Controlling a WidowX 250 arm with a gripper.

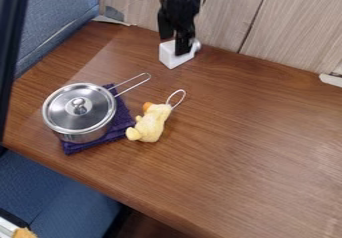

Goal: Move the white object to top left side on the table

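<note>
Wood-grain brown table across the frame — lidded steel saucepan at left, on purple cloth, black gripper top centre, jaw opening and any hold impossible to tell, yellow plush duck left of centre, white block upper centre, at gripper's lower end.

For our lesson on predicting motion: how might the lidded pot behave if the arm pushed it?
The pot would probably slide upright, since it looks squat and flat-based. The purple cloth under it may drag along. Its lid might rattle, as no clip shows.
</note>
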